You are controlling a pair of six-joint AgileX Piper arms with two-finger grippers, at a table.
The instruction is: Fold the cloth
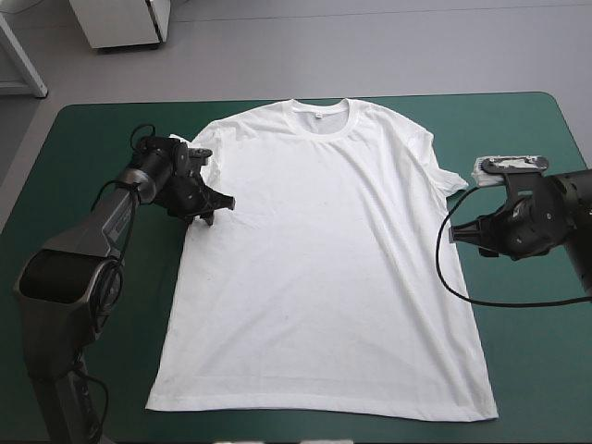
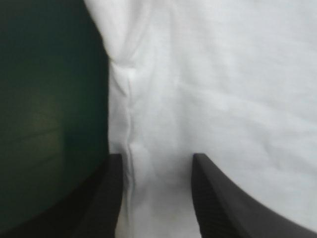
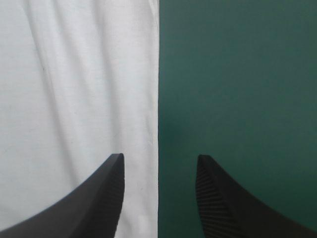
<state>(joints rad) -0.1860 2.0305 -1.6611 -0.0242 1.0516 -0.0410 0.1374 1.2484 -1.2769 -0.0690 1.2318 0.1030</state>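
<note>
**High view.** A white short-sleeved cotton T-shirt [image 1: 324,259] lies spread flat on the teal-green table cover [image 1: 92,148]. Its collar is toward the table's far edge and its hem toward the near edge. The left gripper [image 1: 217,208], with its two broad black fin-shaped fingers, sits low at the T-shirt's side edge on the left arm's side, just under that sleeve and partly over the fabric. The right gripper [image 1: 465,231] is just beside the opposite side edge, below the other sleeve, which juts outward from the body of the T-shirt. From this view I cannot tell whether either gripper touches the fabric.

**Left wrist view.** The left gripper [image 2: 157,157] has its fingers spread apart, with nothing pinched between them. White fabric with a creased seam line runs between and ahead of the fingers. The T-shirt's side edge passes close to one finger [image 2: 106,198], and bare teal-green cover lies beyond that edge.

**Right wrist view.** The right gripper [image 3: 160,157] also has its fingers spread apart and holds nothing. The T-shirt's straight side edge runs ahead of the gripper through the gap between the fingers. One finger [image 3: 94,198] is over the softly wrinkled white fabric, and the other is over bare cover.
</note>
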